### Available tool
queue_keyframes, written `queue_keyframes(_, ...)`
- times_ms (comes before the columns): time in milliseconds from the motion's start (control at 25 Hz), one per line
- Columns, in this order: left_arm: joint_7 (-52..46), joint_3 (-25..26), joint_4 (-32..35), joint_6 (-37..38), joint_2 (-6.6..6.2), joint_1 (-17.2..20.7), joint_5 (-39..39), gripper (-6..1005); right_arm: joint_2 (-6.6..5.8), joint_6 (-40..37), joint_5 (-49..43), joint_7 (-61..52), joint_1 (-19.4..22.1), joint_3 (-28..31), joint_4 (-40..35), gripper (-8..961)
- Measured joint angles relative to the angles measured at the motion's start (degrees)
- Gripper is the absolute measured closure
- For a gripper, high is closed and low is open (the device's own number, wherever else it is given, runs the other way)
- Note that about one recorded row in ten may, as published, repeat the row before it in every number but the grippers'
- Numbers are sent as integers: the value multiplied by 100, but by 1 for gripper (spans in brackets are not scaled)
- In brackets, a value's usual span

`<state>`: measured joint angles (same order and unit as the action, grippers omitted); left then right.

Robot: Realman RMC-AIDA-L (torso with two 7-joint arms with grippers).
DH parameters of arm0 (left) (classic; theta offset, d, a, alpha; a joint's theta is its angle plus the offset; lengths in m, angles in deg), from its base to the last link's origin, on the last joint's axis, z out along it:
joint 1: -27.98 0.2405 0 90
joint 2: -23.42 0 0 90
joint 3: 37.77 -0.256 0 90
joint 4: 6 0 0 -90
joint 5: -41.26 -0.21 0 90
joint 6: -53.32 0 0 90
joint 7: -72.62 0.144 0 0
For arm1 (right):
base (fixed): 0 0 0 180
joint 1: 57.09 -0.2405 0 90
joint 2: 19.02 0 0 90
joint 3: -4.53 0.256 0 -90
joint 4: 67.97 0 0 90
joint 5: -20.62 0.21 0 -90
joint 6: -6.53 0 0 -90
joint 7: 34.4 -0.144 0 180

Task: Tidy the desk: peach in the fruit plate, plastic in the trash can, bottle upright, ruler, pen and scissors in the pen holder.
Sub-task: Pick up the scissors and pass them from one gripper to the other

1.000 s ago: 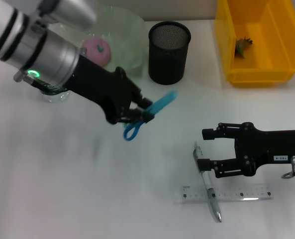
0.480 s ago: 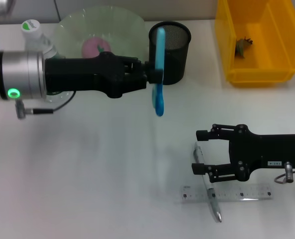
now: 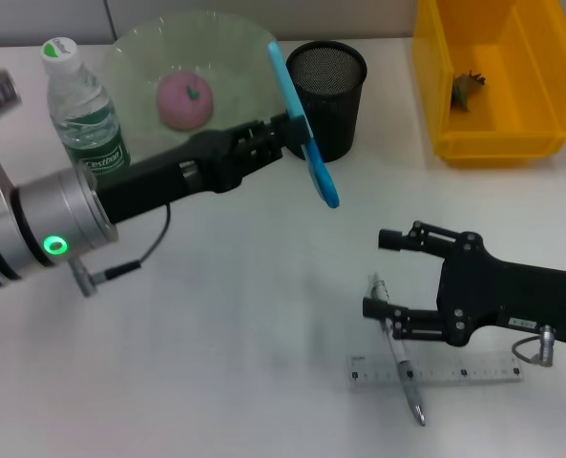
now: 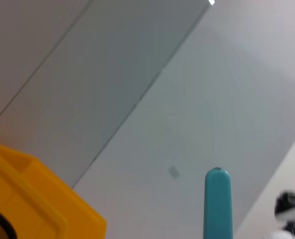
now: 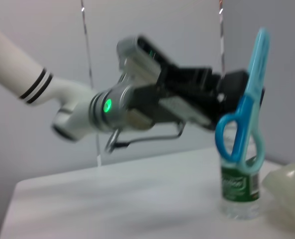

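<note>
My left gripper (image 3: 296, 130) is shut on the blue scissors (image 3: 304, 134), held in the air and tilted just left of the black mesh pen holder (image 3: 326, 97). The scissors (image 5: 245, 112) hang handle-down in the right wrist view; their tip (image 4: 217, 204) shows in the left wrist view. My right gripper (image 3: 379, 274) stands open low over the table, beside the pen's upper end. The pen (image 3: 398, 360) lies across the clear ruler (image 3: 454, 370). The peach (image 3: 185, 99) rests in the green fruit plate (image 3: 235, 57). The bottle (image 3: 83, 108) stands upright. The plastic (image 3: 468, 89) lies in the yellow trash can (image 3: 540, 72).
The trash can stands at the back right, close to the pen holder. The left arm stretches across the table's left half in front of the plate and bottle.
The left arm has lifted the scissors off the table area and swung them up beside the pen holder, uncovering the bottle. The right gripper has shifted slightly near the pen.
</note>
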<state>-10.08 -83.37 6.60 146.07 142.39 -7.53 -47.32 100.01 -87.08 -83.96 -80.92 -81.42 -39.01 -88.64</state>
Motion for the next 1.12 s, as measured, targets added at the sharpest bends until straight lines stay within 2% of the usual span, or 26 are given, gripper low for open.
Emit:
queue_keyframes(80,233,2,-490,-157,21,1,304,760,12,54,41,740,1,420,490,126)
queue_keyframes(360,374,17,-1183,-408,21,4,851,759,46,316,45,2020,-69,1232,1452,126)
queue_keyframes(520,369,332,-1691,-556,21,-24,957,758,62,614,45,2644,-165,1935,2130,126)
queue_keyframes(880,20,881,-2189,-796,21,-60,915,757,83,1156,45,2694,-595,2328,2565,125)
queue_keyframes(1120,-197,1002,-2289,-1030,21,-118,903,756,85,1206,45,2919,-774,2376,2700,125)
